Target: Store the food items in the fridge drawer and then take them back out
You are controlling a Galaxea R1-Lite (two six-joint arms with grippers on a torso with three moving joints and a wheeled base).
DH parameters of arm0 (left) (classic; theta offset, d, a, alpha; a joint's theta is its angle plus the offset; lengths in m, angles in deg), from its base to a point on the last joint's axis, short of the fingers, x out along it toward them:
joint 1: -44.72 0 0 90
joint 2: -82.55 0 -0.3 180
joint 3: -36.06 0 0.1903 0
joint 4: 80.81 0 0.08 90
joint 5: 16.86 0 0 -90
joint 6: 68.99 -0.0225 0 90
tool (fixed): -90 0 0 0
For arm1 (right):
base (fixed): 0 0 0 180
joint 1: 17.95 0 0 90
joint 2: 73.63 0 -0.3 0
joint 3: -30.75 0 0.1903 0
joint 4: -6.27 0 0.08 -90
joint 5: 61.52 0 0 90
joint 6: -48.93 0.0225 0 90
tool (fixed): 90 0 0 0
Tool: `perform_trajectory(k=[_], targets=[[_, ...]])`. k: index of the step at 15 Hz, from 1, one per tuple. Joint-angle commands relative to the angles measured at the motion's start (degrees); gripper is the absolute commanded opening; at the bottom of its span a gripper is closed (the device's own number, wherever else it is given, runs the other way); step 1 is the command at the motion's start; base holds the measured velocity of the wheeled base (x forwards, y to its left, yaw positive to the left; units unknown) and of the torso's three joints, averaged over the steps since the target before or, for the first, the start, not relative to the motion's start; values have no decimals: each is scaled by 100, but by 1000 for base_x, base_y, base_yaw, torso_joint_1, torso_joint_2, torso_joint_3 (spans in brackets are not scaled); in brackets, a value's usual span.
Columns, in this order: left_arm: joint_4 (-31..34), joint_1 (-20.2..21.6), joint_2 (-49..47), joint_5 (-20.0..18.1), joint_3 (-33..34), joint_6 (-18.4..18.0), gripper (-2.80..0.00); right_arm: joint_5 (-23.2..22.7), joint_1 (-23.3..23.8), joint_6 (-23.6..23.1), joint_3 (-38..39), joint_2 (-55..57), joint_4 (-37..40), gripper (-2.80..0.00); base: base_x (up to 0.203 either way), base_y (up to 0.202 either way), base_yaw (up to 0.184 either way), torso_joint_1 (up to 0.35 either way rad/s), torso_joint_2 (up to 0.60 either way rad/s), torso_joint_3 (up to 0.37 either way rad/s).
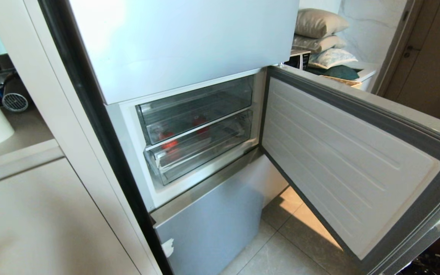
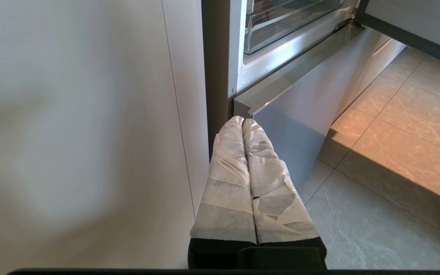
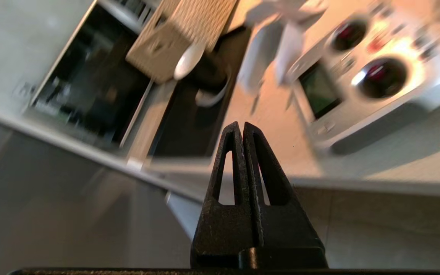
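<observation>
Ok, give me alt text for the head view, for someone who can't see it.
An open fridge compartment shows two stacked clear drawers pushed in, with red-orange food items blurred behind their fronts. The fridge door hangs wide open to the right; neither arm is in view.

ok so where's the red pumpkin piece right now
In the head view, the red pumpkin piece shows through the clear front of the fridge drawer, toward its left side, in the compartment with the open door.

Stacked pillows (image 1: pixel 321 34) lie behind the open fridge door (image 1: pixel 350 160); tiled floor (image 1: pixel 281 252) lies below.
</observation>
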Motion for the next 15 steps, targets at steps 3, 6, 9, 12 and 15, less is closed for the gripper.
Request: perform_trajectory(k=[3, 6, 9, 12, 15], targets=[[0, 0, -9, 2, 0, 7, -280, 27, -1180, 3, 384, 16, -205, -280, 0, 0, 0, 0, 0, 0], [0, 0, -9, 2, 0, 0, -280, 453, -2056, -43, 554, -216, -221, -280, 0, 0, 0, 0, 0, 0], [0, 0, -9, 2, 0, 0, -280, 897, -2945, -210, 517, -249, -280, -280, 0, 0, 0, 0, 0, 0], [0, 0, -9, 2, 0, 0, -280, 976, -3777, -391, 541, -215, -553, -280, 0, 0, 0, 0, 0, 0], [0, 0, -9, 2, 0, 0, -280, 1108, -4455, -820, 483, -140, -731, -280, 0, 0, 0, 0, 0, 0]])
